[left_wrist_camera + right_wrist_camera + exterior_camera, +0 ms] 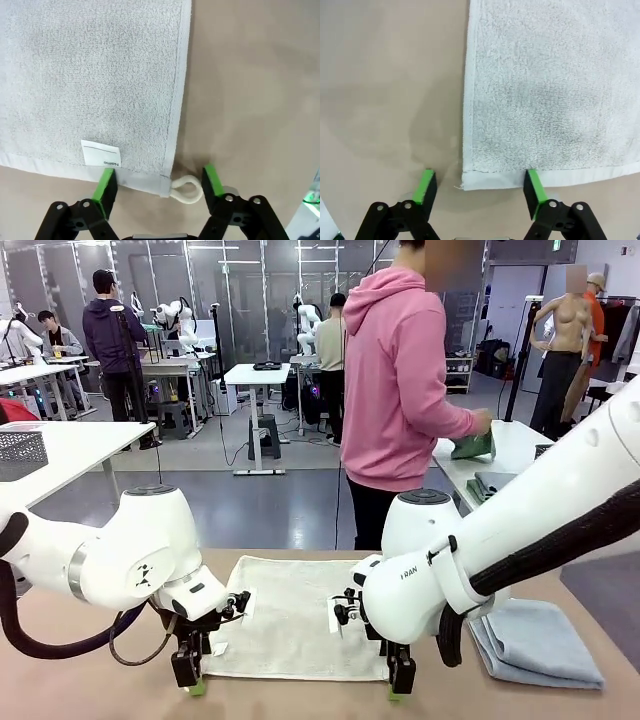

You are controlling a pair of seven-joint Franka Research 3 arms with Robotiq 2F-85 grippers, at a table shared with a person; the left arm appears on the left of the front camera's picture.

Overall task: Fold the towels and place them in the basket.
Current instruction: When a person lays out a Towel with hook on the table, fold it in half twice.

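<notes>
A cream towel [290, 615] lies spread flat on the brown table [90, 680] between my two arms. My left gripper [195, 680] is down at its near left corner. In the left wrist view the open left gripper [160, 184] straddles that corner of the towel [90, 75], with a white label [101, 153] and a cord loop [186, 189]. My right gripper [400, 680] is at the near right corner; the right wrist view shows the right gripper [480, 186] open around the towel [550, 85] hem. A folded light blue towel [540, 640] lies at the right. A dark mesh basket [20, 452] sits on a white table at far left.
A person in a pink hoodie [400, 380] stands beyond the far edge, turned toward a side table [520, 445] and holding a green cloth [474, 447]. Bare brown tabletop lies to the left of the cream towel and along the near edge.
</notes>
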